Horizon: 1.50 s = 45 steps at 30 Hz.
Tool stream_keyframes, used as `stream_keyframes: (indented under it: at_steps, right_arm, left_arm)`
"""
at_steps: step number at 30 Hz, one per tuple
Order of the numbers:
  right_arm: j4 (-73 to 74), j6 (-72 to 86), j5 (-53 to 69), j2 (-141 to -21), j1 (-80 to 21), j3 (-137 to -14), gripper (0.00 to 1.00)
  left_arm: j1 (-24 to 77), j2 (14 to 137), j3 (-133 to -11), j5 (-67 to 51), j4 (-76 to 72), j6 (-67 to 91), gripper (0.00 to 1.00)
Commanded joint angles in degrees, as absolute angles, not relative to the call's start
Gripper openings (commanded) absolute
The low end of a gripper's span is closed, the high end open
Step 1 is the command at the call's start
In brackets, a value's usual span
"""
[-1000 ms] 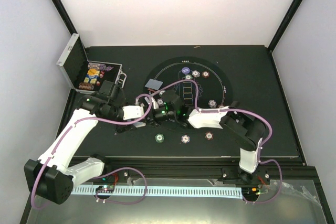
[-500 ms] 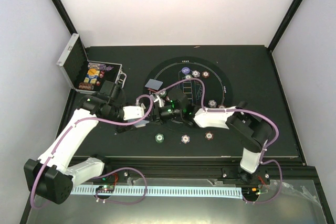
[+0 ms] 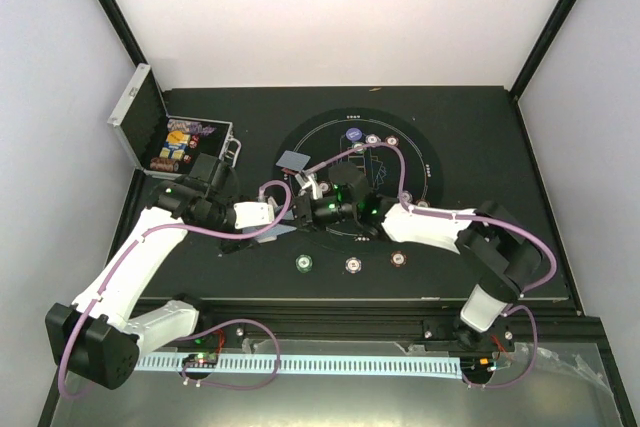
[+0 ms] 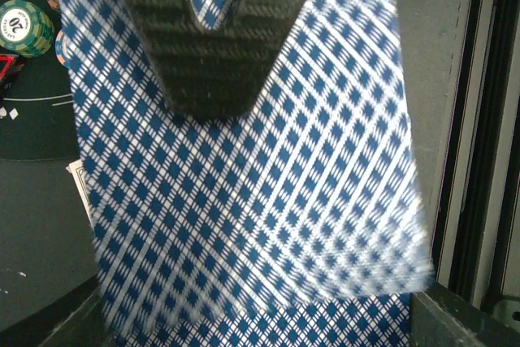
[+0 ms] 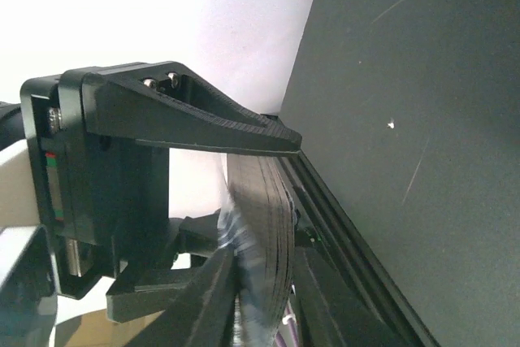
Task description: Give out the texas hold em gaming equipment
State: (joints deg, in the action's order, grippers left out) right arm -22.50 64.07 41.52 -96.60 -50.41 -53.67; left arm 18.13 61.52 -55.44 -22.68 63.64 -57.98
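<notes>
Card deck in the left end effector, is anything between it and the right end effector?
Nothing visible. The card deck, clamped by the left end effector, sits right between the right end effector's fingers, with no other object in that gap.

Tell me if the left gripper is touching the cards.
Touching. In the left wrist view, the fingers of the left gripper hold the blue-checked cards by the edges, with no gap showing between them.

I'm running this from what looks like a lab test booth: plain white panels point(image 3: 330, 17) and black posts point(image 3: 112, 7) box in a black table point(image 3: 480, 127), with my left arm point(image 3: 130, 267) and right arm point(image 3: 430, 225) bolted to a rail point(image 3: 350, 325).
</notes>
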Motion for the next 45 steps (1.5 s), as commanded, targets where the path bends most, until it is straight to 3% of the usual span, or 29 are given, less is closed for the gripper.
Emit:
stream_keyframes:
  at_steps: [1,10,17,23,31,40,45]
  right_arm:
    - [-18.0,62.1,39.4,-94.2,-49.5,-53.9,0.18]
    - [-14.6,60.7,40.2,-89.9,-45.1,-53.1,0.02]
    - [-4.8,52.9,43.5,-90.6,-33.6,-58.3,0.03]
    - [6.0,44.0,44.8,-104.8,-22.7,-74.6,0.03]
    - [18.8,39.4,42.4,-129.7,-15.4,-104.2,0.03]
    - [24.3,39.9,38.4,-146.2,-13.7,-123.6,0.09]
    - [27.1,39.0,36.3,-147.2,-13.2,-127.1,0.30]
  left_arm:
    - [18.3,61.3,-57.7,-23.0,63.6,-58.4,0.02]
    - [18.4,61.5,-57.2,-22.2,62.9,-58.2,0.02]
    - [18.4,62.7,-58.6,-22.9,63.4,-58.0,0.01]
    - [18.5,63.9,-60.0,-24.4,64.6,-57.8,0.01]
    - [18.7,64.4,-60.9,-25.6,65.2,-56.8,0.01]
    - [18.8,63.4,-59.4,-25.0,65.3,-56.6,0.02]
    - [18.7,63.5,-59.2,-24.4,65.4,-56.5,0.01]
